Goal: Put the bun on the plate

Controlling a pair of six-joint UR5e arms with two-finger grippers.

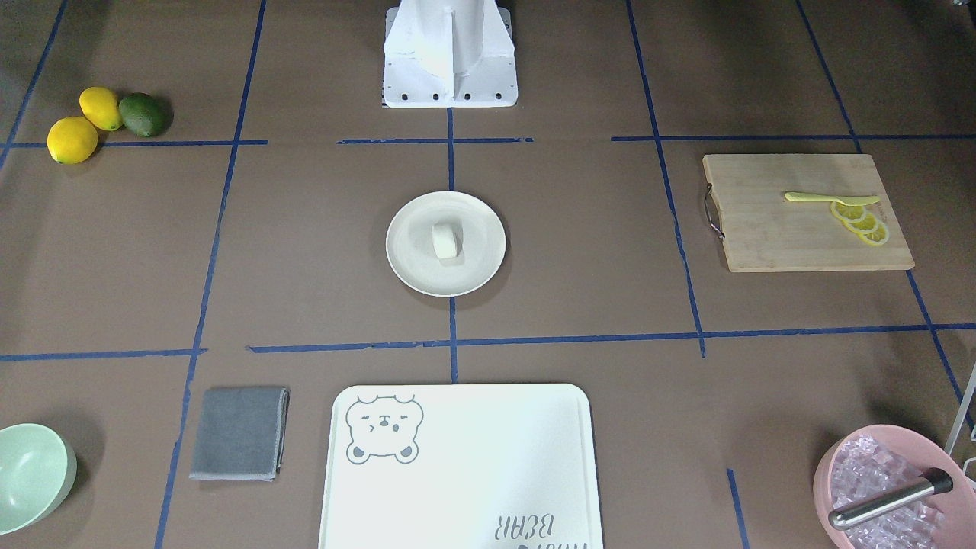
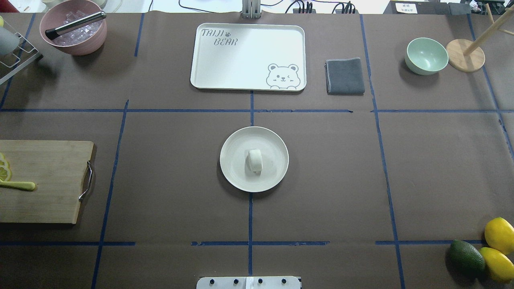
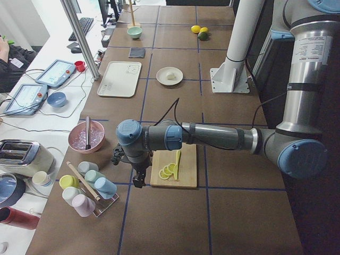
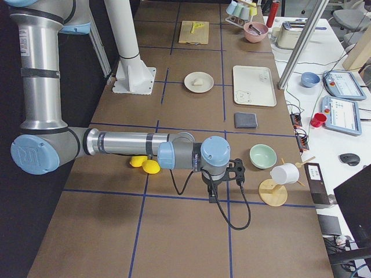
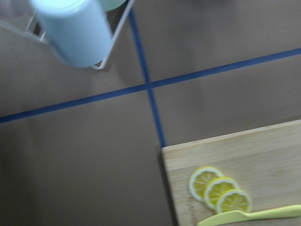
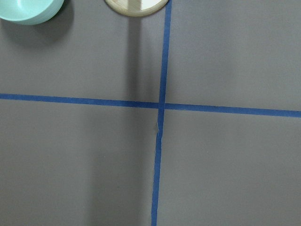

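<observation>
The bun (image 2: 255,160) lay on the plate (image 2: 236,173) at the worktop's (image 2: 160,180) centre. The left gripper (image 3: 139,179) and right gripper (image 4: 213,194) hung over opposite ends; whether spread or pressed together could not be told.

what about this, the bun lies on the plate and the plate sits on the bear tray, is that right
Not quite. The bun does lie on the plate, but the plate sits on the brown table, apart from the bear tray, as the overhead exterior view shows.
</observation>
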